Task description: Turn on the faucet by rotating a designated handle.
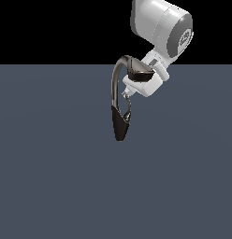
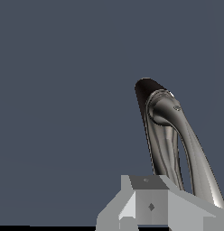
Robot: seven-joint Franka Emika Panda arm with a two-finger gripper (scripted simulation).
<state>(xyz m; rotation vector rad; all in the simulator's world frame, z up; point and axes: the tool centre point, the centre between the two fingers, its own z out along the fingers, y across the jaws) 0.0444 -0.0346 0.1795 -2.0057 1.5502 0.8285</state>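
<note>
The faucet (image 1: 120, 127) stands on the grey floor, with a dark cone base, an arched silver neck (image 1: 114, 81) and a flat spray head (image 1: 139, 73). The thin curved handle (image 1: 127, 111) rises from the base on the exterior view's right. My gripper (image 1: 128, 95) hangs under the spray head with its tips at the handle's upper end; the jaws look closed together with nothing between them. In the wrist view the grey fingers (image 2: 150, 205) sit just short of the faucet (image 2: 143, 97). Its slim handle (image 2: 164, 151) and thicker neck (image 2: 199, 167) run towards them.
The flat grey floor (image 1: 52, 177) spreads all around the faucet. The white arm (image 1: 162, 25) comes down from the upper part of the exterior view's right, above the spray head.
</note>
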